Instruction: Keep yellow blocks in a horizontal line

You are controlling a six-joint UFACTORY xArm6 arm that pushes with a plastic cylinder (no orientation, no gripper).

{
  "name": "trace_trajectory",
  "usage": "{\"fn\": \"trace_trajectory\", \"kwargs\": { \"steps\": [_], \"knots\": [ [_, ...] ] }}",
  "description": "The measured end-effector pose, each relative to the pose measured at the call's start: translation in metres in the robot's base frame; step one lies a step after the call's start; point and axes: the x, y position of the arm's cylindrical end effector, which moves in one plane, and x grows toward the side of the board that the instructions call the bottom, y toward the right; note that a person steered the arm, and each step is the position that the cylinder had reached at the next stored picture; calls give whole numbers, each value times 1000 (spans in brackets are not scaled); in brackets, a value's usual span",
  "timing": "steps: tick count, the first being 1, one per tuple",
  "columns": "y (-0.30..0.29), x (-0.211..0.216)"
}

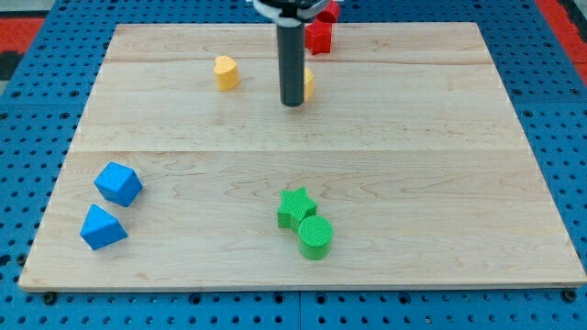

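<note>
A yellow block (226, 72), rounded in shape, sits near the view's top, left of centre. A second yellow block (309, 83) is mostly hidden behind my rod; only its right edge shows, at about the same height as the first. My tip (292, 104) rests on the board just in front of and touching or nearly touching that second yellow block, well to the right of the first one.
A red block (318, 37) lies at the top edge behind the rod, another red piece (327, 12) above it. Two blue blocks (118, 183) (102, 227) sit at the lower left. A green star (295, 206) touches a green cylinder (315, 236) at bottom centre.
</note>
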Motion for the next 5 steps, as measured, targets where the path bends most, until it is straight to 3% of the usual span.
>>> {"fn": "trace_trajectory", "kwargs": {
  "steps": [1,2,3,4,5],
  "knots": [
    [0,-24],
    [-12,-15],
    [-66,41],
    [-178,26],
    [-165,-22]
  ]
}}
